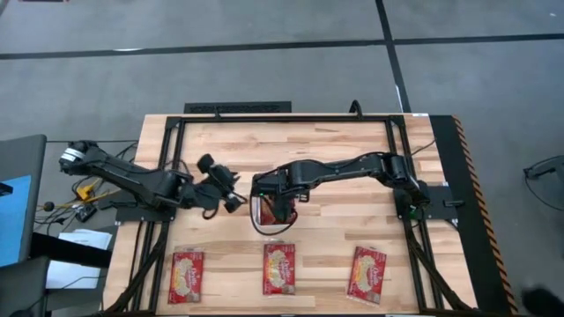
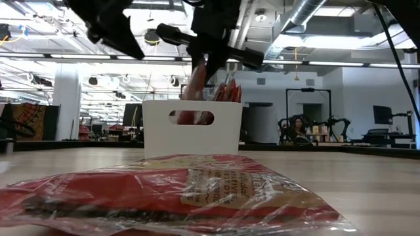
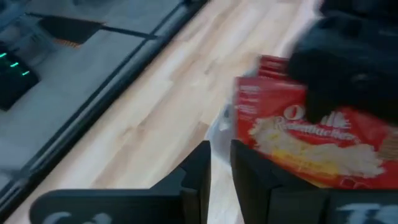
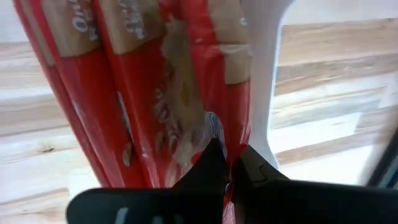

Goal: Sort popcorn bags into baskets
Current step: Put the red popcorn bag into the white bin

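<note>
The white basket [image 2: 191, 128] stands mid-table with several red popcorn bags [image 2: 226, 92] upright in it, their tops above the rim. My right gripper [image 1: 273, 208] hangs over it, shut on one of these bags [image 4: 186, 99]. My left gripper [image 1: 231, 199] hovers just left of the basket, shut and holding nothing; its wrist view shows the bags [image 3: 311, 137] close ahead. Three more bags lie flat along the near edge: left [image 1: 186, 276], middle [image 1: 280, 269], which fills the low view's foreground [image 2: 170, 193], and right [image 1: 367, 275]. My right gripper pinches one bag between its two fingers at the upper edge [image 4: 214, 134], coming from above and pointing down. The bag stands upright among the others inside the basket, next to the white wall [image 4: 264, 74]. Its lower end is hidden by the basket.
A black frame [image 1: 282, 117] borders the wooden table [image 1: 335, 150]. A striped strip [image 1: 471, 194] runs along the right edge. Bare wood lies between the basket and the three flat bags, and across the far half. The room behind holds desks and a seated person [image 2: 300, 126].
</note>
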Tool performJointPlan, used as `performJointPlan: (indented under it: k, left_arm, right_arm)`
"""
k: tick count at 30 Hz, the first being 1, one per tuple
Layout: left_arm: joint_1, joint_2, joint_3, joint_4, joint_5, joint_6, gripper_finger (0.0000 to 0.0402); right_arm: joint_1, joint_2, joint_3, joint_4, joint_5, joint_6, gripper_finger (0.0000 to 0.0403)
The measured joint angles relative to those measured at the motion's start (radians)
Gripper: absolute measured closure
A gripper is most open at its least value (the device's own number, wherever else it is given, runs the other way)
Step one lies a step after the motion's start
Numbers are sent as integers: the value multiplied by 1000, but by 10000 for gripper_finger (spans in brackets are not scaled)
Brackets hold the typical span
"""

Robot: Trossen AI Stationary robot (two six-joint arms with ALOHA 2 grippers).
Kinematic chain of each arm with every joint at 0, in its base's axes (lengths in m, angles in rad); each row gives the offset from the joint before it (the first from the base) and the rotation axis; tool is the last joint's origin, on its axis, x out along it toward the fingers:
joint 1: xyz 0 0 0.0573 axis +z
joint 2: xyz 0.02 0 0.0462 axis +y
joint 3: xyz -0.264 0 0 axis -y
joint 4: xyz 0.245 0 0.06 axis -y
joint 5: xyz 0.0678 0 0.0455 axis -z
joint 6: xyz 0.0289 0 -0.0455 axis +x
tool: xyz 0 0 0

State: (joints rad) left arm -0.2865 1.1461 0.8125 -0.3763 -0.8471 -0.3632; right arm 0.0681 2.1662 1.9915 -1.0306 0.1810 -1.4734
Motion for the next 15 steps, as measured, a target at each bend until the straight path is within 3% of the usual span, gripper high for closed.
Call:
performJointPlan:
  k: [8,15]
  left_arm:
    - [49,212,1,158,67,51,285]
    - [51,248,1,132,72,53,238]
  right_arm:
    - [-5,0,0,-63,-4,4,392]
    - [-6,38,3,-55,-8,33,389]
